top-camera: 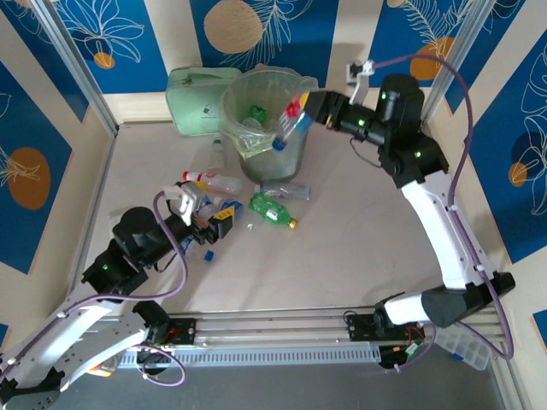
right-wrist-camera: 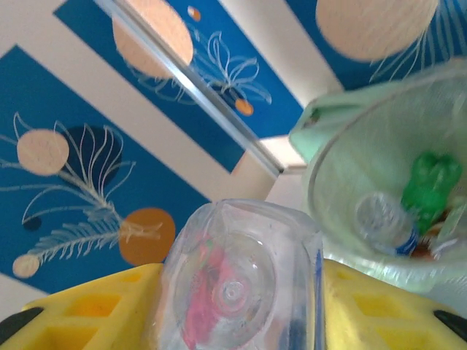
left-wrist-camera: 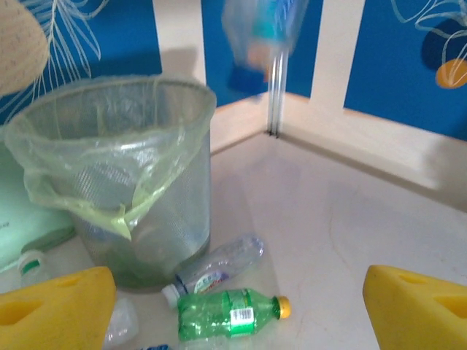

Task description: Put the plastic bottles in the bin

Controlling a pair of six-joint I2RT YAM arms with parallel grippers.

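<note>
Bare desk (top-camera: 359, 231) across the whole right half and along the near edge. Walls close behind the bin (top-camera: 256, 158), a pale green case (top-camera: 195, 101) just beside it at the back left. Clutter only in front and to the left of the bin: a green bottle (top-camera: 273, 209) with a yellow cap, lying on its side; a clear bottle (top-camera: 286, 190) between it and the bin's foot; a red-capped bottle (top-camera: 209, 179) further left.

Right hand (top-camera: 309, 104): clenched on a clear blue-capped bottle (top-camera: 289, 128), yellow fingers (right-wrist-camera: 95, 306) pressed to both sides of its base. Reaching in from the right well above rim height, bottle slanting cap-down above the bin's right rim. Inside the bin, a crushed green bottle (right-wrist-camera: 430, 182) and a small clear bottle (right-wrist-camera: 383, 219).

Left hand (top-camera: 214, 224): released, fingers (left-wrist-camera: 55, 310) spread wide with nothing gripped between. High over the desk and the clutter, pointing toward the bin.
</note>
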